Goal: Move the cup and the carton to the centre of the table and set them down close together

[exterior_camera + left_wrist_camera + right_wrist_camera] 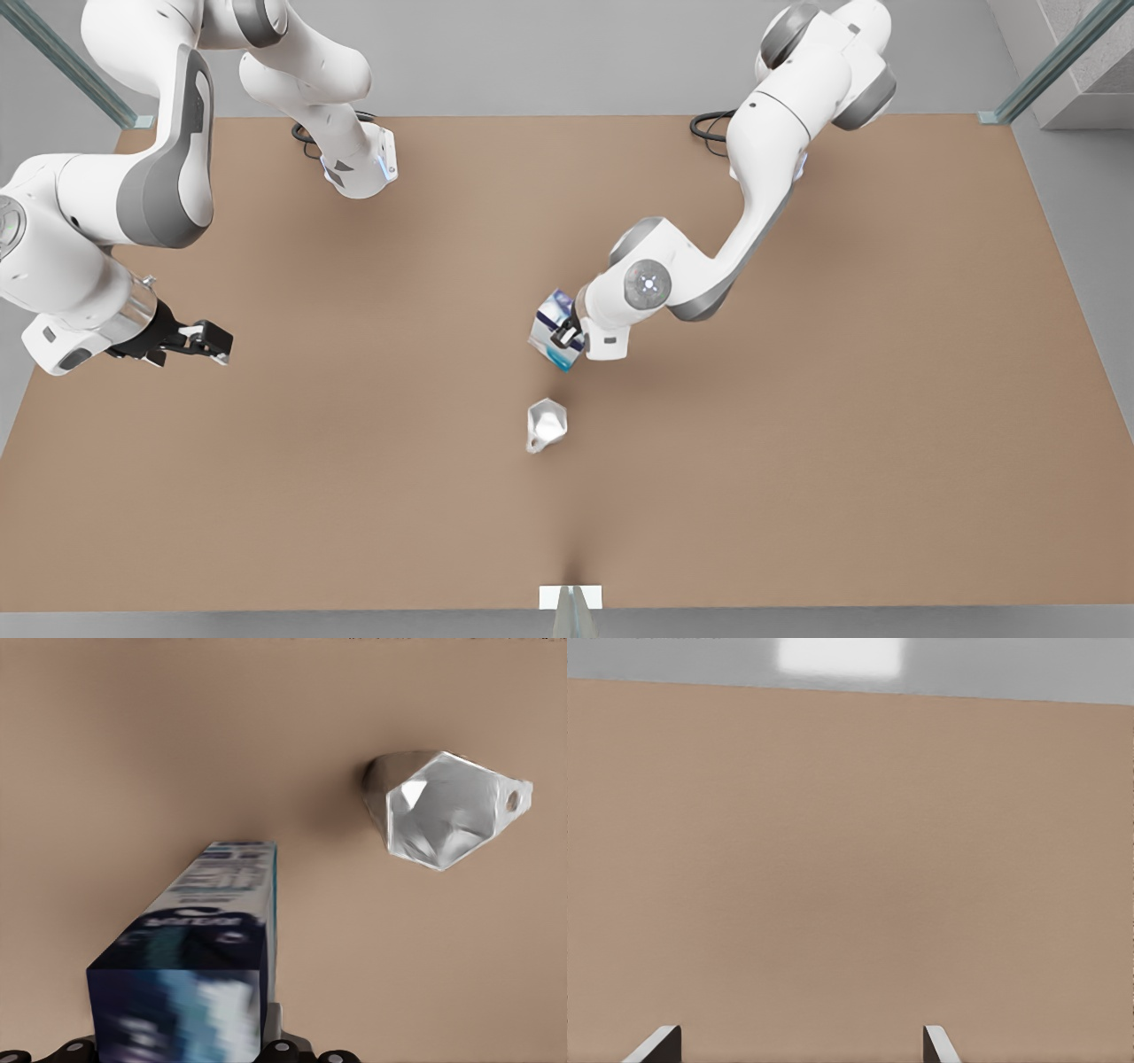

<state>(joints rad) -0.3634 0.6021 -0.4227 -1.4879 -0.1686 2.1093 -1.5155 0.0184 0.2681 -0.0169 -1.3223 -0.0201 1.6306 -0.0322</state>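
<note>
My left gripper (pixel 568 338) is shut on the carton (pixel 555 328), a white box with navy and teal print, tilted near the middle of the brown table (pixel 797 487). In the left wrist view the carton (pixel 199 961) runs away from the camera, and I cannot tell whether its far end touches the tabletop. The faceted pale cup (pixel 545 424) stands on the table a short way in front of the carton, apart from it; the left wrist view shows the same cup (pixel 443 811) beside the carton. My right gripper (pixel 211 341) waits open over the front view's left side, its fingertips (pixel 657 1047) wide apart above bare table (pixel 850 859).
A small white marker (pixel 570 596) sits at the table's near edge. Black cables (pixel 709 128) lie at the arm bases along the far edge. Metal frame posts (pixel 1045 62) stand at the far corners. Open brown tabletop surrounds the cup on all sides.
</note>
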